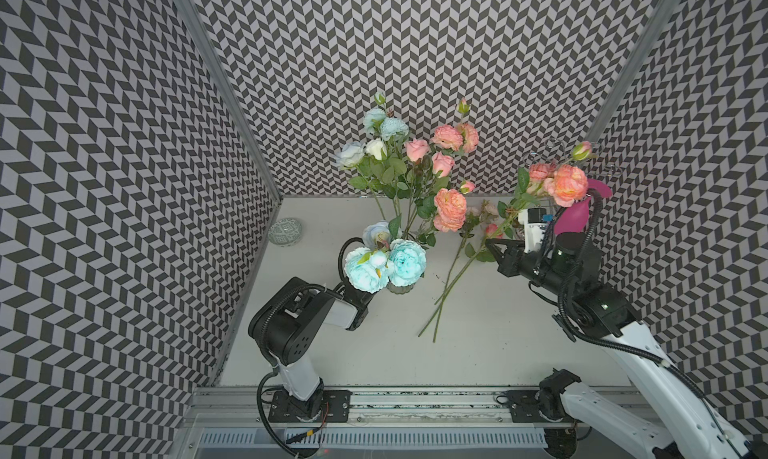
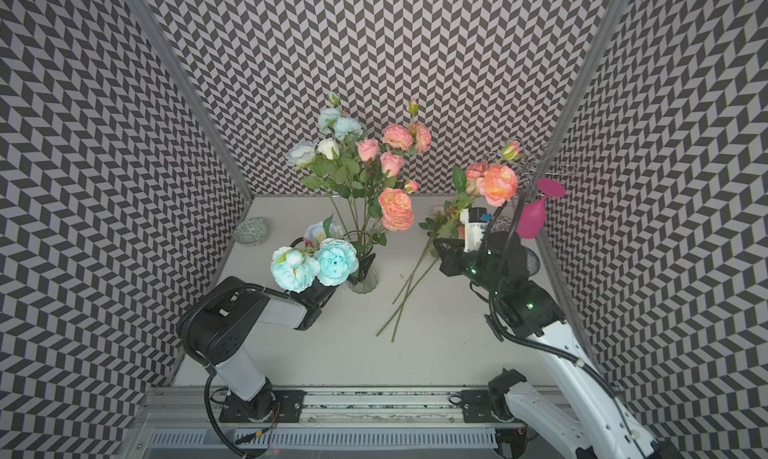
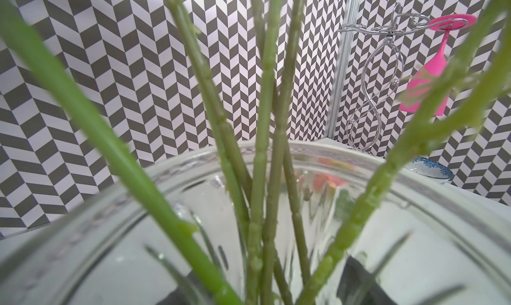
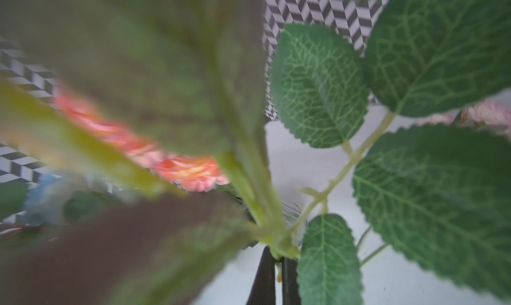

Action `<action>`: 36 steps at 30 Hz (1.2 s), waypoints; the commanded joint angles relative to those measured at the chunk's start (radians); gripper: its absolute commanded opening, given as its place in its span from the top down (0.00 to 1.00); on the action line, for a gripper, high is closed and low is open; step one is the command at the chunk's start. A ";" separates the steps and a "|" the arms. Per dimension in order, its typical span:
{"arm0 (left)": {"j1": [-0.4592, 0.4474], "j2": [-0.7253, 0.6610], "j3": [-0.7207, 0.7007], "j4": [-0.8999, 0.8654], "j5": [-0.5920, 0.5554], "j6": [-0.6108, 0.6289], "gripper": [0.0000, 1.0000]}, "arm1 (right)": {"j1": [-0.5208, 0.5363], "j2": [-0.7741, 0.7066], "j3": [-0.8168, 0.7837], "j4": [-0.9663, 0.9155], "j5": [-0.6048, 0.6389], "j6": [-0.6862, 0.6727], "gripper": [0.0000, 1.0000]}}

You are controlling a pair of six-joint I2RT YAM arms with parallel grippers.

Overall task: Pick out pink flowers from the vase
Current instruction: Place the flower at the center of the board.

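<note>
the left end effector (image 2: pixel 359 272) is clenched around the vase (image 2: pixel 365 285) mid-counter (image 1: pixel 374 353), with pink flowers (image 1: pixel 451 207) standing in it. the right end effector (image 4: pixel 278 262) grasps a pink stem (image 1: pixel 567 184) at the right. loose stems (image 1: pixel 441 304) lie between them.

Looks steeply down from above in both top views, sharing the whole table (image 1: pixel 478 353) (image 2: pixel 436 353). Faces ahead into the vase (image 3: pixel 428 248) from the left wrist, very close. Faces past the right gripper (image 4: pixel 278 262) into a pink flower (image 4: pixel 260 207) and its leaves, equally close.
</note>
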 commanded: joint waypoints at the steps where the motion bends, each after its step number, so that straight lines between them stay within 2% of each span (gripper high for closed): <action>1: 0.004 0.035 -0.019 -0.129 0.011 -0.041 1.00 | -0.048 0.078 -0.038 0.016 -0.155 0.036 1.00; 5: 0.003 0.035 -0.015 -0.138 0.011 -0.033 1.00 | -0.109 0.178 -0.053 0.009 -0.272 0.029 1.00; 12: 0.003 0.034 -0.015 -0.130 0.008 -0.027 1.00 | -0.134 0.341 -0.047 0.034 -0.401 0.004 1.00; 16: 0.005 0.035 -0.013 -0.134 0.012 -0.031 1.00 | -0.134 0.456 -0.007 0.052 -0.402 -0.033 1.00; 20: 0.003 0.023 -0.017 -0.135 0.010 -0.026 1.00 | -0.135 0.544 -0.037 0.171 -0.406 0.014 1.00; 25: 0.003 0.019 -0.014 -0.141 0.008 -0.019 1.00 | -0.143 0.647 -0.025 0.244 -0.306 0.029 1.00; 32: -0.004 0.011 -0.013 -0.142 0.010 -0.027 1.00 | -0.149 0.770 -0.028 0.374 -0.148 0.127 0.99; 36: -0.008 0.005 -0.015 -0.149 0.008 -0.019 1.00 | -0.149 0.784 -0.015 0.371 -0.052 0.129 0.93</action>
